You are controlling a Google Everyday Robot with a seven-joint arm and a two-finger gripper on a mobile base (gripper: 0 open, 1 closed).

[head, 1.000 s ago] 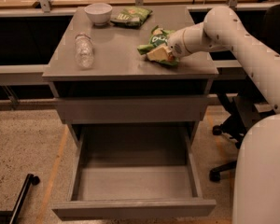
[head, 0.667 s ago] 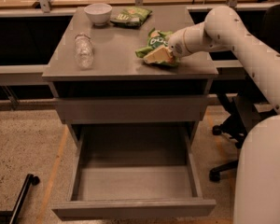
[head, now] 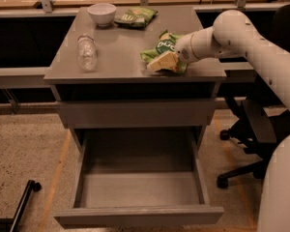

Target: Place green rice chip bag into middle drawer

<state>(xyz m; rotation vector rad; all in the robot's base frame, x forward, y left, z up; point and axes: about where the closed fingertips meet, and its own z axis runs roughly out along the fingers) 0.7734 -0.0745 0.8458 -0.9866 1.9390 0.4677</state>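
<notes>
1. Reaching in from the right, your gripper [head: 180,53] sits low over the right front part of the cabinet top [head: 121,57], pressed into the green rice chip bag [head: 160,52]. The white arm [head: 241,33] lies nearly level behind it, likely because a bag lying on a flat top is easiest to take from the side.
2. You cannot tell from this view whether the gripper has closed on the bag; the crinkled foil hides part of its tip. The bag is bunched and tipped up at the gripper's end, but that does not settle whether it is held.
3. The bag is not yet in the drawer. It is at the cabinet's front right edge, with the gripper's pale finger just above the surface.
4. The middle drawer [head: 137,215] stands pulled well out below, with its grey floor bare and open from above, so it looks ready to receive a drop. The shallower drawer front [head: 135,112] above it is shut and does not block the way.
5. Leave the other things alone. A clear bottle [head: 87,52] lies on the left, and a white bowl [head: 101,12] and a darker green bag [head: 135,17] sit at the back, all well apart from your bag.
6. Your next move, as I judge it, is to make sure the gripper is closed on the bag, before going forward past the cabinet edge and down. Watch that loose foil does not snag on that edge.
</notes>
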